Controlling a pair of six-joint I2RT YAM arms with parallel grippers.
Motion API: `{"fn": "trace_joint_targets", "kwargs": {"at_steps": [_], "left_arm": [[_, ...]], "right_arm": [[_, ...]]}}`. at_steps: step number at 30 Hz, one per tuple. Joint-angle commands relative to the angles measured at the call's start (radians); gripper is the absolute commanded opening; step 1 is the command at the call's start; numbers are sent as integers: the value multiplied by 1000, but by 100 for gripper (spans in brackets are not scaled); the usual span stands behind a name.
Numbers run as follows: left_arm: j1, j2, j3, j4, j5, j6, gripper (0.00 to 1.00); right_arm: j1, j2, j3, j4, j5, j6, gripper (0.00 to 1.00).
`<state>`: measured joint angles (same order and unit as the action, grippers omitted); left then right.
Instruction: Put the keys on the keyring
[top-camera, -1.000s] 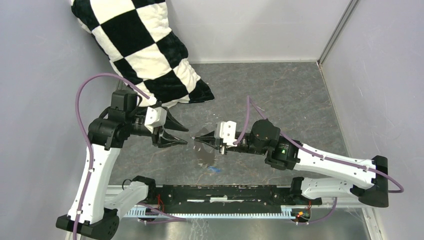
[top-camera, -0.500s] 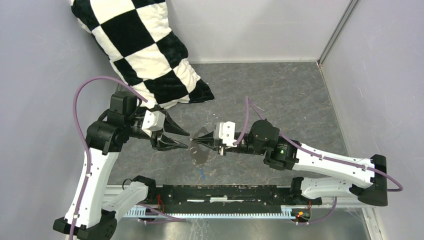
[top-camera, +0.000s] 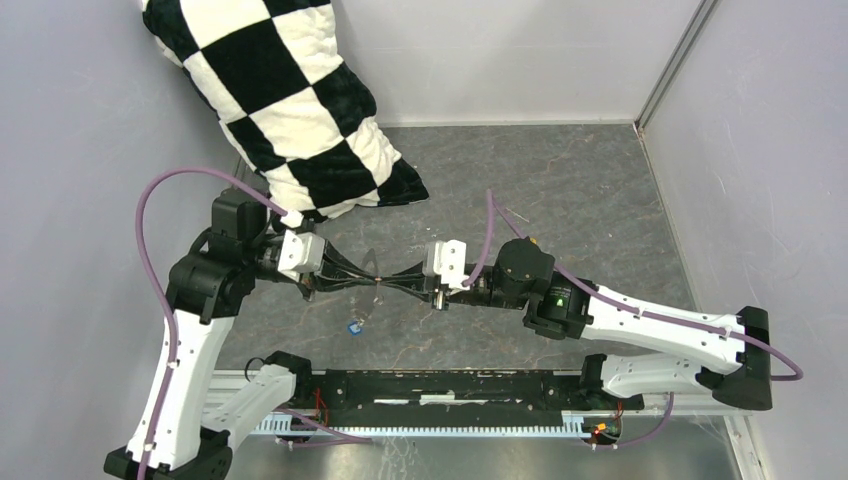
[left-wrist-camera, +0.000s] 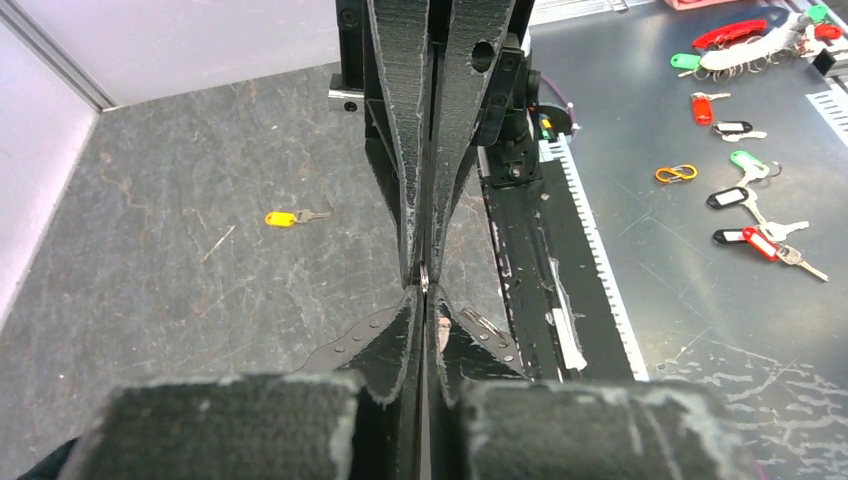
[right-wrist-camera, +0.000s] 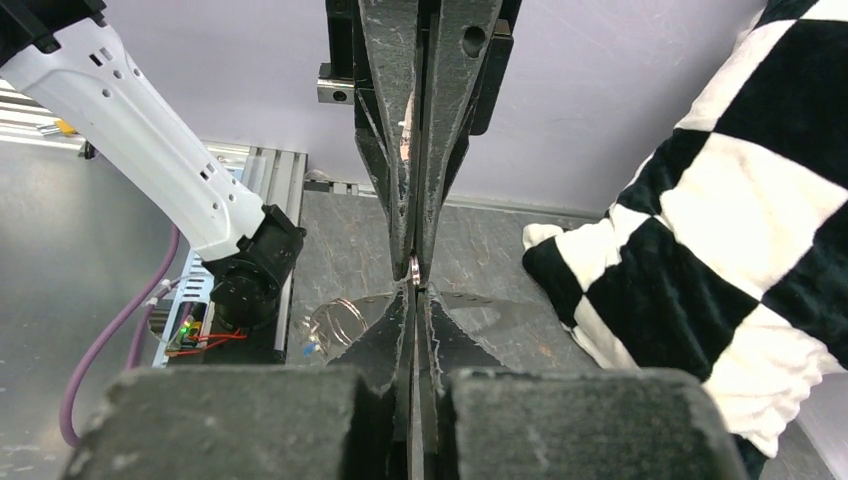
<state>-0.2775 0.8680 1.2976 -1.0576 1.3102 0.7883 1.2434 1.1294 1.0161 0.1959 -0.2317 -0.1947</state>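
My left gripper (top-camera: 368, 283) and right gripper (top-camera: 388, 283) meet tip to tip above the table's middle, both shut on the thin keyring (top-camera: 377, 286). The ring shows edge-on as a metal glint between the tips in the left wrist view (left-wrist-camera: 424, 276) and the right wrist view (right-wrist-camera: 414, 268). Its loop (right-wrist-camera: 335, 318) trails down toward the near edge. The blue key (top-camera: 354, 326) sits at the loop's lower end and also shows in the right wrist view (right-wrist-camera: 311, 347). I cannot tell if it is threaded on. The yellow-orange key (left-wrist-camera: 283, 218) lies on the table beyond the right arm (top-camera: 532, 240).
A black-and-white checkered pillow (top-camera: 290, 100) leans at the back left, close to the left arm. Grey walls close in the slate table (top-camera: 560, 180). A black rail (top-camera: 450, 385) runs along the near edge. Several tagged keys (left-wrist-camera: 745, 190) lie on the metal surface off the table.
Both grippers have barely moved. My left gripper, open before, has shut on the ring. The ring has turned edge-on, and the blue key has shifted left.
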Motion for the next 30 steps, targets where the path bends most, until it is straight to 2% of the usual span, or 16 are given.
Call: {"fn": "trace_joint_targets", "kwargs": {"at_steps": [1, 3, 6, 9, 13, 17, 23, 30], "left_arm": [[-3, -25, -11, 35, -16, 34, 2], [-3, -27, -12, 35, -13, 50, 2], [-3, -33, -11, 42, 55, 93, 2], [-3, -54, -10, 49, 150, 180, 2], [-3, -68, -8, 191, 230, 71, 2], [-3, -57, 13, 215, 282, 75, 2], [-4, -57, 14, 245, 323, 99, 2], [-11, -50, 39, 245, 325, 100, 2]], "right_arm": [[9, -6, 66, 70, -11, 25, 3], [9, -16, 69, 55, -9, 22, 10], [8, -55, 46, 36, 26, 3, 32], [9, -122, -10, 47, 67, -9, 40], [9, -198, -76, 78, 82, 4, 41], [9, -224, -106, 128, 14, 27, 40], [9, -161, -70, 166, -122, 65, 39], [17, -122, -59, 210, -130, 60, 38]]}}
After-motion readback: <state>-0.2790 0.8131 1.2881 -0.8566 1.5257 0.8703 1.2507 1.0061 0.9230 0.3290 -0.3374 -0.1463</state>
